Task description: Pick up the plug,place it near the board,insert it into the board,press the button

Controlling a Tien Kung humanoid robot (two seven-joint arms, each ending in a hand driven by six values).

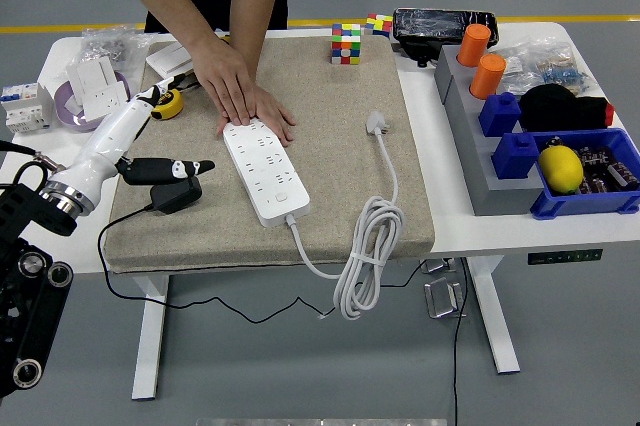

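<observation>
A white power strip point(265, 171) lies slantwise on the beige mat point(330, 196). At its far end a person's two hands point(240, 96) press down flat on it. My left hand point(172, 172) comes in from the left on a white forearm, just left of the strip. It is shut on a black plug point(178, 194) that sits low over the mat. The plug's thin black cable point(120, 246) trails off the table's front edge. The strip's own white plug point(377, 124) and coiled cord point(365, 246) lie to the right.
Two puzzle cubes point(346, 44) stand at the mat's far edge. A grey stand point(475, 161) with orange cylinders and blue blocks fills the right side, beside a blue bin point(590, 196) holding a lemon. A yellow tape measure point(170, 103) and white parts point(95, 81) lie far left.
</observation>
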